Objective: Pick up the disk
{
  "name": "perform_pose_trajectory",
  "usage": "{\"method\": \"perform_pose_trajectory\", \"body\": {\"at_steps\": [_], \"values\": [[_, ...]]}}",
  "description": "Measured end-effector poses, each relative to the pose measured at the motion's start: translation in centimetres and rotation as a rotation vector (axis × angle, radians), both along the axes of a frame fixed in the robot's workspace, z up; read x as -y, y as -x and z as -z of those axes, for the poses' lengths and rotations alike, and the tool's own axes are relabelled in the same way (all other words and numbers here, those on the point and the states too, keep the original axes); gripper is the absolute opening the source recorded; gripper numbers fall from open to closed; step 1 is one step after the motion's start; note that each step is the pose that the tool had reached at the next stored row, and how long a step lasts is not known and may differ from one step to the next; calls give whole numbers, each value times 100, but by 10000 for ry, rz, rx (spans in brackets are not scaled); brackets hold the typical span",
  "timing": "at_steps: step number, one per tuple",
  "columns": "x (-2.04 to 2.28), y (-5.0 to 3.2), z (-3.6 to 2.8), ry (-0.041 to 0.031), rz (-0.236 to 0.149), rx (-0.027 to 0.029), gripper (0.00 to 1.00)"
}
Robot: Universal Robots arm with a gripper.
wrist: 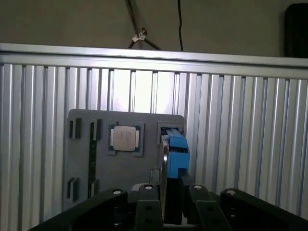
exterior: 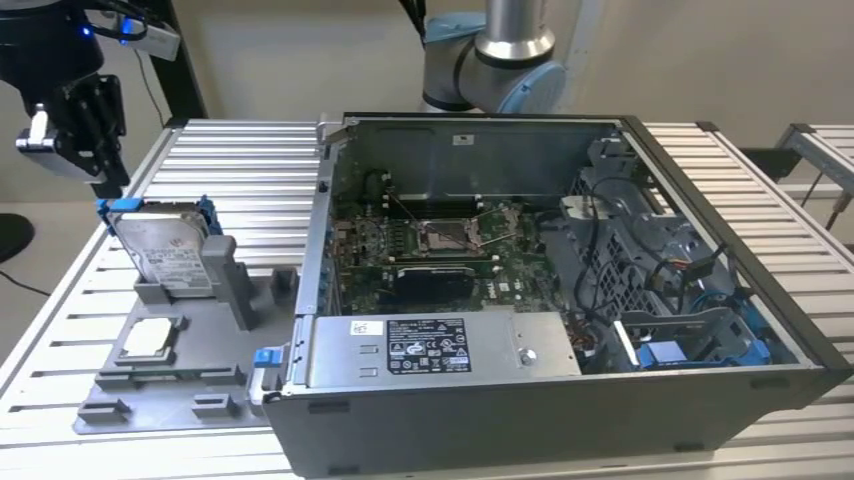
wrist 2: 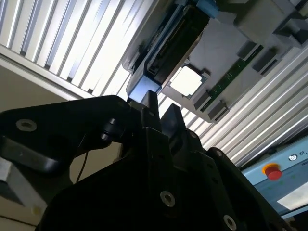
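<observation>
disk [exterior: 167, 250] | flat silver metal, blue plastic frame, upright in grey holder [exterior: 230, 292] | black tool [exterior: 108, 186]: jaws parted, just above

Disk [exterior: 168, 250] lower end hidden in grey holder [exterior: 230, 285]; arm [exterior: 514, 45] top cropped.

Hand [exterior: 107, 186] downward, jaws apart

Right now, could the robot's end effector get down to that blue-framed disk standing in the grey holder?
Probably yes. The end effector hangs just above the disk, which stands upright in its grey holder with its top edge bare. Nothing lies between them.
</observation>
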State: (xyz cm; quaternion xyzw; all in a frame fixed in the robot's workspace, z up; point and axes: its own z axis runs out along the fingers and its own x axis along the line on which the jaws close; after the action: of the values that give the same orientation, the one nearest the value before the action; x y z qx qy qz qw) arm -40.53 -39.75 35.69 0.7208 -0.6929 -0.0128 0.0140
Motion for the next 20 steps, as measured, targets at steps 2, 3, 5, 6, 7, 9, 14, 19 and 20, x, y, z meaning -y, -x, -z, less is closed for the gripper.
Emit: {"method": "perform_pose_trajectory", "body": {"at_steps": [2,3,5,6,7,9,14,19,20], "values": [[0,0,0,0,0,0,100],[0,0,0,0,0,0,100],[1,0,0,0,0,0,100],[1,0,0,0,-1,1,100],[2,0,3,0,-1,19,100],[1,1,10,-1,-1,86,100],[1,1,12,-1,-33,109,100],[0,22,66,-1,-32,110,100],[1,30,85,-1,-33,110,100]]}}
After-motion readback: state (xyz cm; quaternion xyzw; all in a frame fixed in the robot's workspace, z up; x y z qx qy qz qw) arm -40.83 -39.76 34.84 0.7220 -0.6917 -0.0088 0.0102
